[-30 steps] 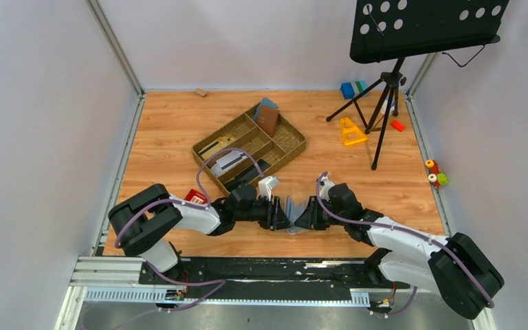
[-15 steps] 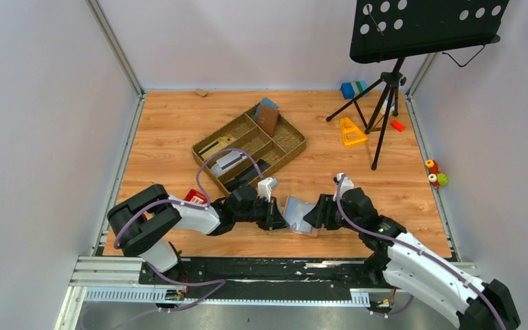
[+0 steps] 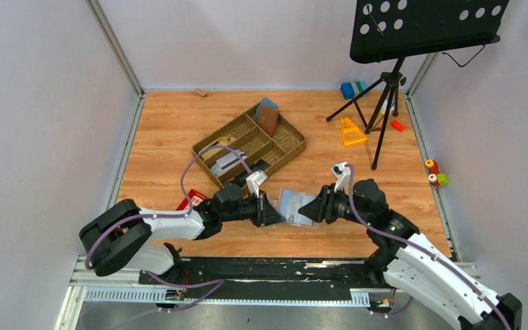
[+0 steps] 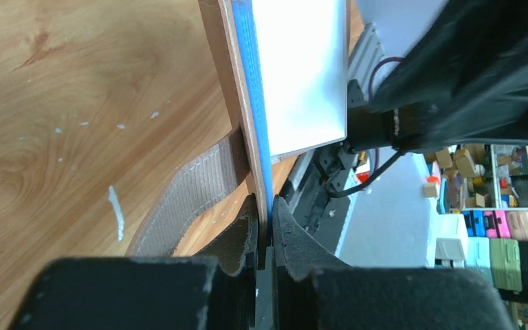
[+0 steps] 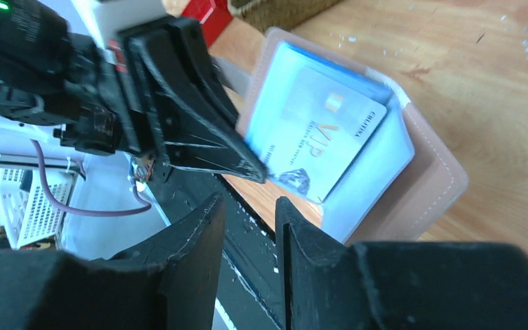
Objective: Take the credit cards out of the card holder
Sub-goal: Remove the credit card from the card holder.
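Overhead view of a wooden bench [image 3: 165,137] with two robot arms meeting near its 6 o'clock edge, in front of a woven tray [image 3: 301,146]. The card holder [image 3: 294,207] sits directly between them, opened flat like a book with its pale blue-grey inside facing up. The left claw [image 3: 269,212] is clamped on the holder's edge at 9 o'clock; its wrist camera shows both fingers pressed together on the thin tan-and-blue cover, seen edge-on, with the fuzzy closing tab [image 4: 192,192] trailing down onto the wood. The right claw [image 3: 311,208] is at the holder's 3 o'clock side, just beside it, and is the arm free to act. Its fingers stand slightly apart with nothing between them. From the right wrist camera, a pale card [image 5: 316,137] printed with "VIP" lies at about 1 o'clock from the claw tips, tucked in a blue pocket. The card's long axis appears to run from 7 to 1 o'clock, so one short end faces the right claw, close to its tips but not between them. That end looks like the natural place to pinch while the left claw anchors the holder. The holder has a tan-brown outer skin with pale stitching around the rim. It is tilted up off the wood on the held side; whether its far edge touches the bench cannot be told.
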Controlling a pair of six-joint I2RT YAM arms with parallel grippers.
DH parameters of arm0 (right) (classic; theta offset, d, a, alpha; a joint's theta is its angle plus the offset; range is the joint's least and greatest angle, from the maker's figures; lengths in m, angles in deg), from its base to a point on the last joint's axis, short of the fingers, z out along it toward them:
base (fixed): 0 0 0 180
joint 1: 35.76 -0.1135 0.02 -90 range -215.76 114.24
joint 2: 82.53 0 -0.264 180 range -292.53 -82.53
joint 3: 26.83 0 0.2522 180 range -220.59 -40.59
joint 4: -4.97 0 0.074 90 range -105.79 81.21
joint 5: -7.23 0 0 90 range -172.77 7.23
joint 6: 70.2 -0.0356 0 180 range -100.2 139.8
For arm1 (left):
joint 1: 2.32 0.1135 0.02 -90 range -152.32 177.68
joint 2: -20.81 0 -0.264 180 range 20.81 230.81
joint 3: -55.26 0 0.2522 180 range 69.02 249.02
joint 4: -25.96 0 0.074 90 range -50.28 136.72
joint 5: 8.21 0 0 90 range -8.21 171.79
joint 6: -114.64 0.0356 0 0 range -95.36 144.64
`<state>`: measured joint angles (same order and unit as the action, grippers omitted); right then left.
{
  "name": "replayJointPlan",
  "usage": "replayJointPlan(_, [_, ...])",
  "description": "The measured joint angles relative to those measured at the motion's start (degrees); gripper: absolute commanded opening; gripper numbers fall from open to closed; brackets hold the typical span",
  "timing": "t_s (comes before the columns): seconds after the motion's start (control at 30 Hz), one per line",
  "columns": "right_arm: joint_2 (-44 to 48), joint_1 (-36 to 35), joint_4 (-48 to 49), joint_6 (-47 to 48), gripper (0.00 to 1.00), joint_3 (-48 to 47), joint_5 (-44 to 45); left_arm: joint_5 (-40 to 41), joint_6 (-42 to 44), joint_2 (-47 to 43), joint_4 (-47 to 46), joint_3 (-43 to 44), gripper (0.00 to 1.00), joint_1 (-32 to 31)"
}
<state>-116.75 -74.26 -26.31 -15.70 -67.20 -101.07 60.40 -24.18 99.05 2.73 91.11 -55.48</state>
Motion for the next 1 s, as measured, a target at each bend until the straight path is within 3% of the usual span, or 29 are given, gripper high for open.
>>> replayJointPlan(0.23, [-6.34,-0.04,-0.42,-0.50,0.32,0.11,-1.55,-2.08,-2.56,-5.62,-1.55,-1.51,0.00,0.83])
replayJointPlan(0.43, [-1.51,1.51,2.54,-4.26,0.42,4.28,-2.36,-4.15,-5.81,-8.28,-4.46,-2.89,0.00,2.12])
replayJointPlan(0.63, [2.91,2.82,9.33,-10.29,0.42,8.26,-4.87,-6.14,-9.51,-8.96,-9.86,-4.66,0.00,2.71])
replayJointPlan(0.8, [1.99,3.08,18.80,-16.70,0.36,10.45,-7.76,-8.68,-14.05,-6.95,-18.32,-5.33,0.00,2.75])
replayJointPlan(1.0, [4.31,3.78,27.34,-23.69,0.13,13.77,-8.83,-10.12,-17.81,-4.76,-26.08,-5.97,0.00,2.99])
